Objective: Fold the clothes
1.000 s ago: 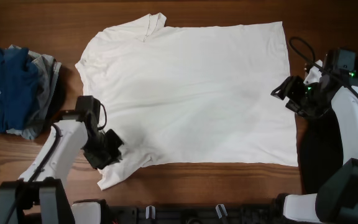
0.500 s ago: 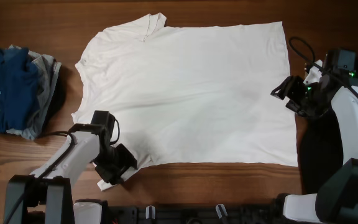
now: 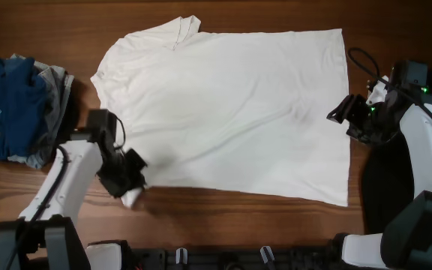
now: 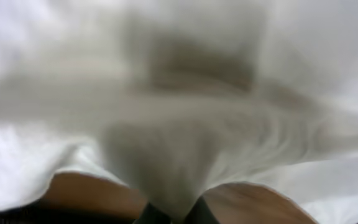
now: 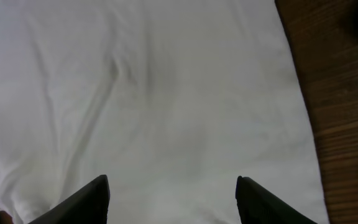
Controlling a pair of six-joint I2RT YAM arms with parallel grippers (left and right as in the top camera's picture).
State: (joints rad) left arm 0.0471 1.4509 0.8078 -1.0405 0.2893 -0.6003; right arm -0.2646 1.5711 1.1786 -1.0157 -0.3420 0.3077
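The white T-shirt (image 3: 231,105) lies spread flat on the wooden table, plain face up, collar at the far left. My left gripper (image 3: 130,187) is shut on the near-left sleeve, which bunches at its jaws; the left wrist view shows blurred white cloth (image 4: 179,124) pinched between the fingertips. My right gripper (image 3: 341,114) is open and empty, hovering over the shirt's right hem; the right wrist view shows both dark fingers (image 5: 173,202) spread wide above flat white cloth (image 5: 166,93). No black print or hem tag shows.
A pile of folded clothes, blue on top (image 3: 10,105), sits at the table's left edge. Bare wooden table (image 3: 223,217) runs along the front, and also right of the shirt (image 5: 340,93).
My left gripper moved left and away from the front edge, dragging the near-left sleeve and the shirt's near hem inward and askew. The right arm has barely moved.
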